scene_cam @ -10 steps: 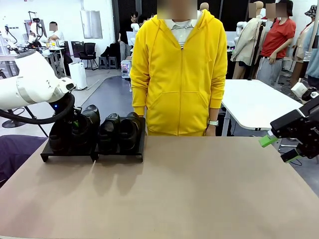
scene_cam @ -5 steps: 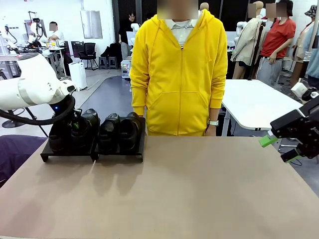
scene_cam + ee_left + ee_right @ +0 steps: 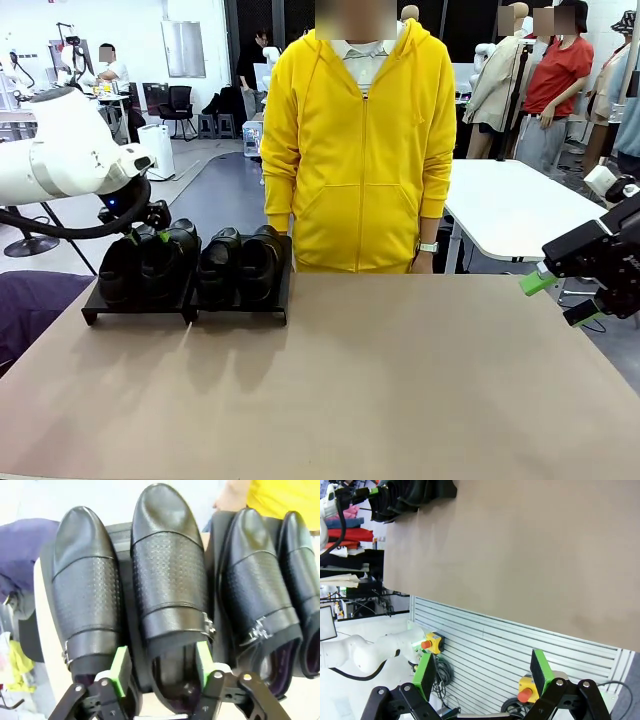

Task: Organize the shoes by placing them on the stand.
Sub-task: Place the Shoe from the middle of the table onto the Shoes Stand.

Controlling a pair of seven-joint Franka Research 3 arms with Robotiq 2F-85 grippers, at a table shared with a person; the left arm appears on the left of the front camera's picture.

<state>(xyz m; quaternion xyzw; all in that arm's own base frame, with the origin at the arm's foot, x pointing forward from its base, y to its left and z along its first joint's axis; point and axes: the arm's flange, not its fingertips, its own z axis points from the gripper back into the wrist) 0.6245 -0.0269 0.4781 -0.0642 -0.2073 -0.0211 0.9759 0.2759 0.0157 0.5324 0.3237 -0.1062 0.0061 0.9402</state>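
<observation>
Release is the step in hand, I think: the left gripper [image 3: 162,667] has its pads spread on both sides of one shoe's heel opening, pinching nothing. It should rise straight up, so the pads do not catch the collar and tip the shoe. The right gripper [image 3: 485,672] hangs spread and empty beside the table [image 3: 400,380]. All four shoes [image 3: 190,262] stand side by side on the stand [image 3: 140,310], at the table's far left. They are black, shiny loafers with perforated uppers.
</observation>
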